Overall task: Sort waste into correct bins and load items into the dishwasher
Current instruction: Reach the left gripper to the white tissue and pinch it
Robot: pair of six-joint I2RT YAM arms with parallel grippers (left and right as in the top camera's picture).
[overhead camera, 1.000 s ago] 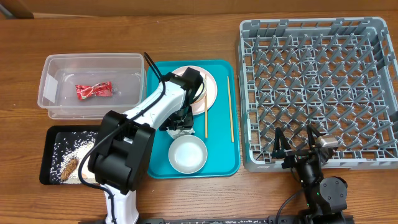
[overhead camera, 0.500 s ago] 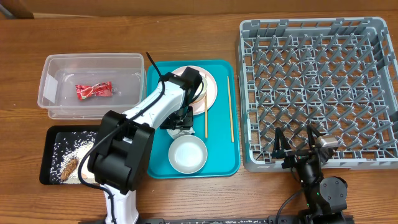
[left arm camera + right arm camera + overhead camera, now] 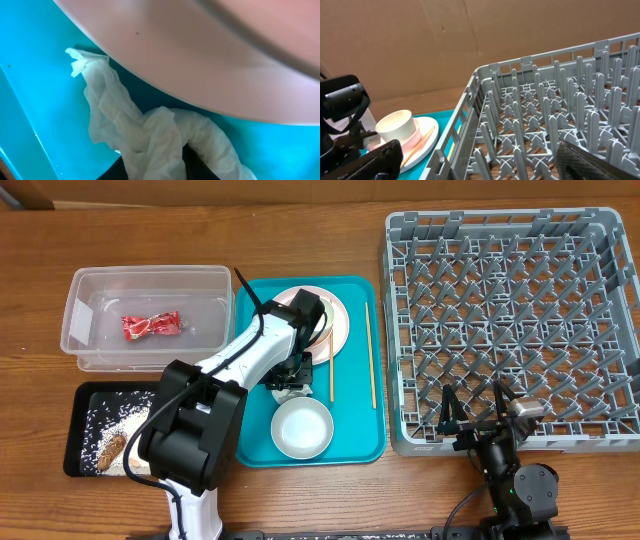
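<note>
Currently: waste-sorting step; item being grasped, crumpled white tissue [image 3: 150,132], lying on the teal tray [image 3: 360,435] just beside the rim of the pink plate [image 3: 343,325]. Left gripper [image 3: 152,167]: closing on the tissue's near end, a dark finger at either side. Right gripper [image 3: 475,412]: spread wide, empty, at the near edge of the dish rack [image 3: 510,240]. Next move, by judgement: lift clear of the plate rim, carry to the clear tub [image 3: 150,272] holding the red wrapper [image 3: 150,325], release.

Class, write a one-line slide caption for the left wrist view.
Crumpled white tissue on the teal tray beside the pink plate, its near end between the fingers of the left gripper.
</note>
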